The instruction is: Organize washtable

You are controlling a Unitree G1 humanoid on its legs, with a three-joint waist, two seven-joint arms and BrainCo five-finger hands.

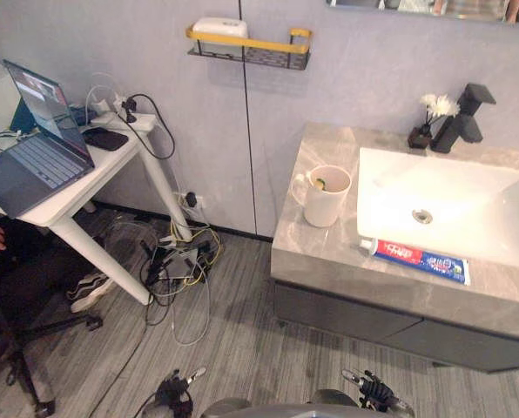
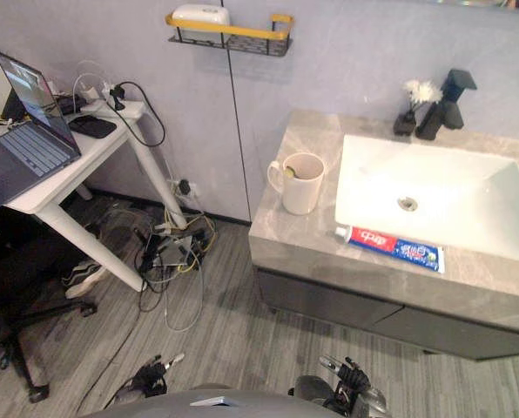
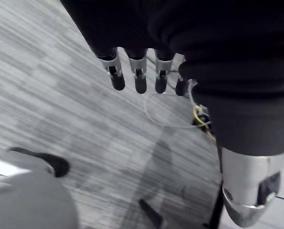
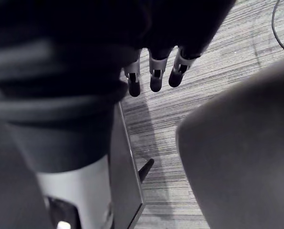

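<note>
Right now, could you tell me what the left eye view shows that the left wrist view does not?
Left eye view: the cup and toothpaste tube on the countertop beside the sink. Left wrist view: the left hand close up, fingers straight, holding nothing. Both: that hand hanging low over the grey floor, and the cable tangle.

Two tables: one grey table, one white table.

On the grey table: one cream mug, one toothpaste tube, one white sink, one black tap, one small dark vase with white flowers.

On the wall: one shelf with a yellow rail, with one white object on it.

On the white table: one open laptop, one flat black item.

Two hands: left hand, right hand.
</note>
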